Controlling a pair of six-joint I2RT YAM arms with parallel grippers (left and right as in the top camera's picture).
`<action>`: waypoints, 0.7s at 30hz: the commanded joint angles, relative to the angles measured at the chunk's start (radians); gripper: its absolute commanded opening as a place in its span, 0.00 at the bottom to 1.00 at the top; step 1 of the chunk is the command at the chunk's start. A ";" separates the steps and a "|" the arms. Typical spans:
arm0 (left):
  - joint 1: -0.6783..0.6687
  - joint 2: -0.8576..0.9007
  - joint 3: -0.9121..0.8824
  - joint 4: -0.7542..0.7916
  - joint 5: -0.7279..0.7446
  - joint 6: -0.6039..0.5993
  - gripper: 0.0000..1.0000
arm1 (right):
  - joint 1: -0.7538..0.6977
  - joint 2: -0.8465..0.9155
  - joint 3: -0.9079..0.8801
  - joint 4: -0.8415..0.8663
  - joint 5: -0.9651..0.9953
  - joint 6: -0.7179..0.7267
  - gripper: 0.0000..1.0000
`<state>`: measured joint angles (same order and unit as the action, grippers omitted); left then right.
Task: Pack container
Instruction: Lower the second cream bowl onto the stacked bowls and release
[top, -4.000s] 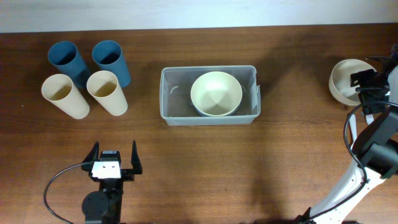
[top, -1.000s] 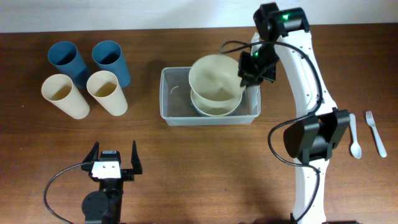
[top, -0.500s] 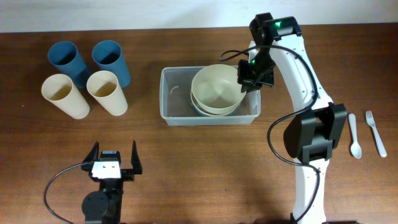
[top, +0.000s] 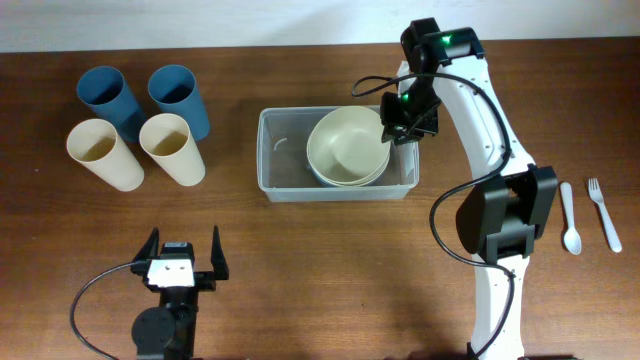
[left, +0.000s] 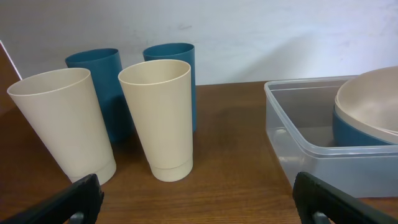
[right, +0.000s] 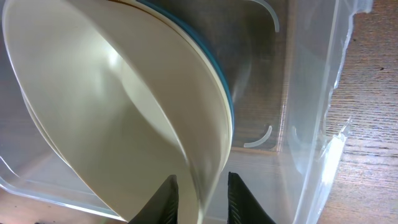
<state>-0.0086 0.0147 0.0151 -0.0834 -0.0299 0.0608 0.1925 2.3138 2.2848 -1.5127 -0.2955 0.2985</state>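
The container (top: 283, 188), a clear plastic bin, sits mid-table with two nested bowls in its right half. The upper cream bowl (top: 345, 146) rests slightly tilted in a lower bowl with a blue outside (right: 219, 79). My right gripper (top: 392, 124) hangs over the bin's right end. In the right wrist view its fingers (right: 202, 182) straddle the upper bowl's rim, slightly parted, with a gap to the wall on the outer side. My left gripper (top: 183, 245) rests wide open near the front edge, holding nothing (left: 198, 185). The bin (left: 292, 134) and the upper cream bowl (left: 373, 99) lie to its right.
Two blue cups (top: 107, 98) (top: 178, 94) and two cream cups (top: 100, 152) (top: 171, 147) stand at the back left. A white spoon (top: 570, 215) and fork (top: 603, 212) lie at the right. The bin's left half (top: 285, 150) holds nothing.
The right arm lowered the cream bowl until it settled into the bowl in the bin. Its jaws then parted a little from the rim. The left arm stayed still.
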 joint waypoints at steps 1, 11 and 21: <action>-0.002 -0.007 -0.006 0.000 0.011 0.012 0.99 | -0.005 -0.017 -0.006 -0.001 0.000 -0.006 0.22; -0.002 -0.007 -0.006 0.000 0.011 0.012 1.00 | -0.005 -0.017 -0.006 0.003 0.071 -0.006 0.09; -0.002 -0.007 -0.006 0.000 0.011 0.012 1.00 | -0.005 -0.016 -0.026 0.022 0.101 -0.007 0.04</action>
<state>-0.0082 0.0147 0.0151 -0.0830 -0.0299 0.0608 0.1905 2.3138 2.2807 -1.4982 -0.2173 0.2913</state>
